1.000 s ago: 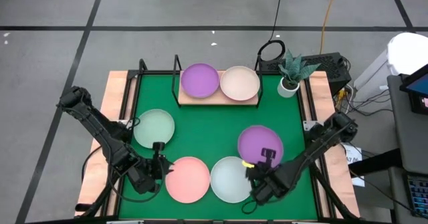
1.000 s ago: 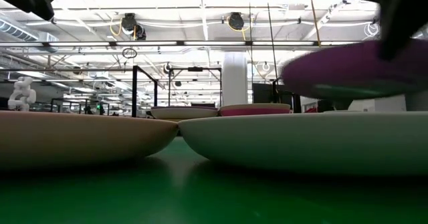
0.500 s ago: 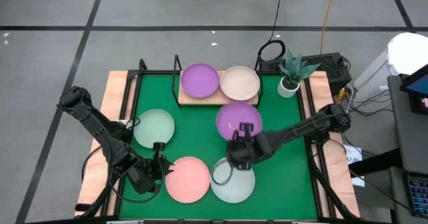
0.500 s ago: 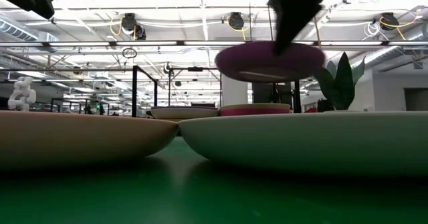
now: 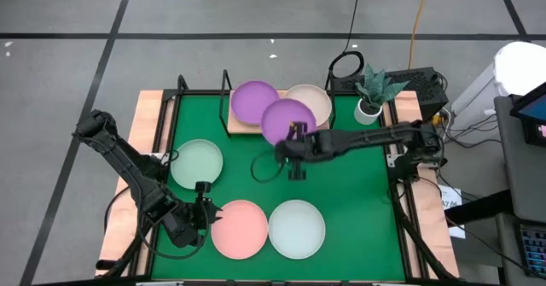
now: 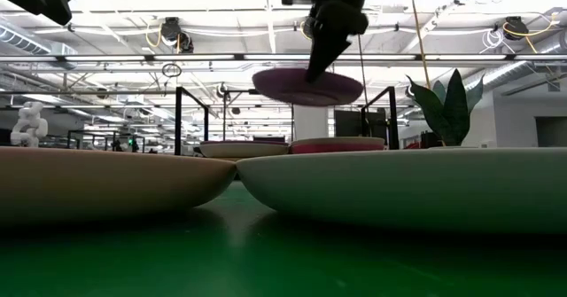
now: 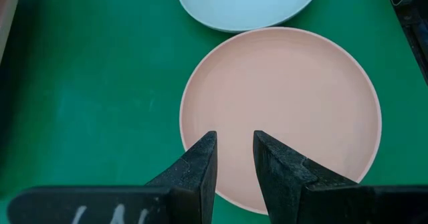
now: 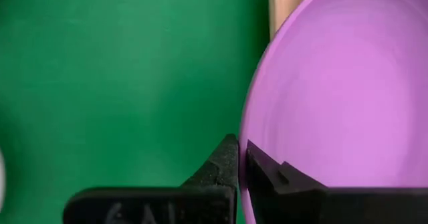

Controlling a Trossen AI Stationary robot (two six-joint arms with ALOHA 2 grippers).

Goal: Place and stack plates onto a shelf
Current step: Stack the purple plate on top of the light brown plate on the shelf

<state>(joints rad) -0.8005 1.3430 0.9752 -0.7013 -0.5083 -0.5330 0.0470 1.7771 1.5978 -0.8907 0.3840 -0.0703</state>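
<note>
The right gripper (image 5: pixel 294 137) pinches the near rim of a round matte purple plate (image 5: pixel 287 120), one finger above the rim and one below, and holds it in the air over the near edge of the light wooden shelf board (image 5: pixel 241 129). From above, the carried plate overlaps a second purple plate (image 5: pixel 251 98) on the shelf's left half and covers much of a beige plate (image 5: pixel 316 102) on its right half. In the low view the carried plate (image 6: pixel 307 87) hangs clear above both. The left gripper (image 5: pixel 203 211), fingers a narrow gap apart and holding nothing, hovers at the left edge of a salmon pink plate (image 5: pixel 240 229) at the near side of the green mat (image 5: pixel 247 162). A pale mint plate (image 5: pixel 196 163) lies farther left, a whitish plate (image 5: pixel 297 228) just right of the pink one. A small potted plant (image 5: pixel 373 90) stands right of the shelf.
</note>
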